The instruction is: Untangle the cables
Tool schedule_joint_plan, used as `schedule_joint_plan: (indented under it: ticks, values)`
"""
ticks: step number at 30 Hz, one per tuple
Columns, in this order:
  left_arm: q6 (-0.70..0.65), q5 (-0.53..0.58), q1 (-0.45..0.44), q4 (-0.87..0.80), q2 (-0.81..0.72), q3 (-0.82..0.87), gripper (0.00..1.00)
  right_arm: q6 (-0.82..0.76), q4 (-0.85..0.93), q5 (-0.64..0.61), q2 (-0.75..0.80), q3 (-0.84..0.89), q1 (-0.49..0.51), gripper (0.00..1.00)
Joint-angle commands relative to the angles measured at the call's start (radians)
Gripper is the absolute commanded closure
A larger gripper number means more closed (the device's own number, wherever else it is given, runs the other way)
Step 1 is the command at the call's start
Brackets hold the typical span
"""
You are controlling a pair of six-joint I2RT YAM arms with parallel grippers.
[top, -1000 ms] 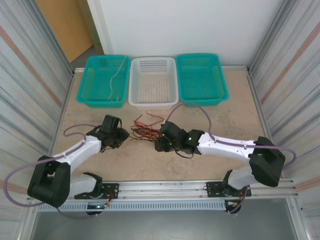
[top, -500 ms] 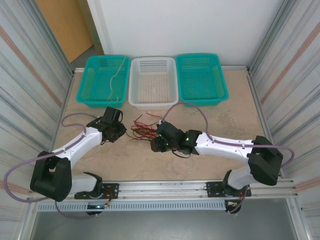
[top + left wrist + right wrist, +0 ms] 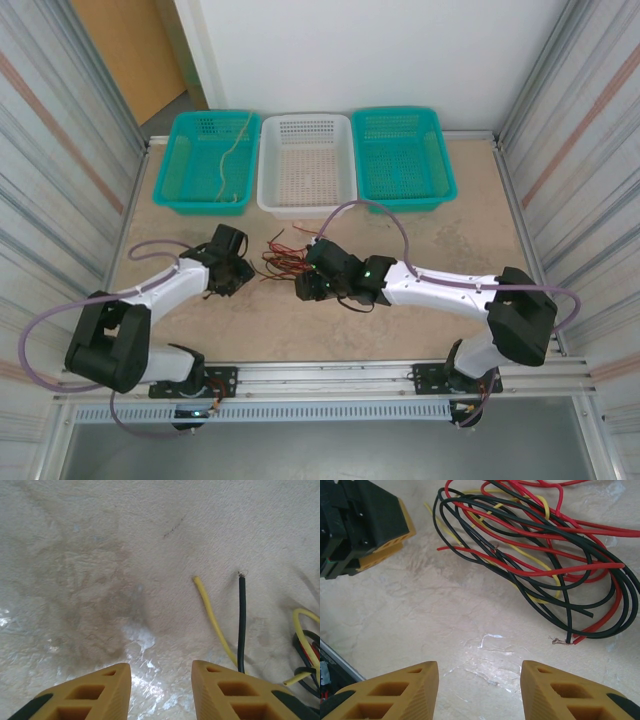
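Red and black cables (image 3: 285, 258) stay knotted; left tool (image 3: 161, 680) and right tool (image 3: 480, 677) have edged nearer them, both apart, empty.

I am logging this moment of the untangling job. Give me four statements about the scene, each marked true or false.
1. The left tool is shut on a cable. False: its jaws stand open with nothing between them.
2. A tangle of red, black and yellow cables lies on the table between the two tools. True.
3. The white basket holds a cable. False: no cable lies in it; a tan cable lies in the left teal basket.
4. The right tool is open and holds nothing. True.
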State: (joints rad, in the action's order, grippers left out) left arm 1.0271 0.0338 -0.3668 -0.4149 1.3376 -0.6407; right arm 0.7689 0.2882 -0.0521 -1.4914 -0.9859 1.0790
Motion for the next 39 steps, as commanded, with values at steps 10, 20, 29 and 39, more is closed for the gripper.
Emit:
schedule_joint_plan:
  ticks: [10, 20, 29, 39]
  values:
    - [0.045, -0.02, -0.005, 0.045, 0.069, -0.032, 0.57, -0.031, 0.013, -0.008, 0.028, 0.006, -0.003, 0.55]
    - [0.045, 0.015, -0.006, 0.035, 0.037, -0.041, 0.54, -0.023, -0.013, -0.002, 0.022, 0.027, -0.002, 0.55]
    - [0.052, 0.025, -0.007, 0.057, 0.129, -0.08, 0.55, -0.014, -0.017, -0.005, 0.039, 0.051, -0.002, 0.55]
    - [0.044, 0.058, -0.019, 0.006, 0.242, -0.165, 0.58, -0.016, -0.017, -0.017, 0.064, 0.07, -0.003, 0.55]
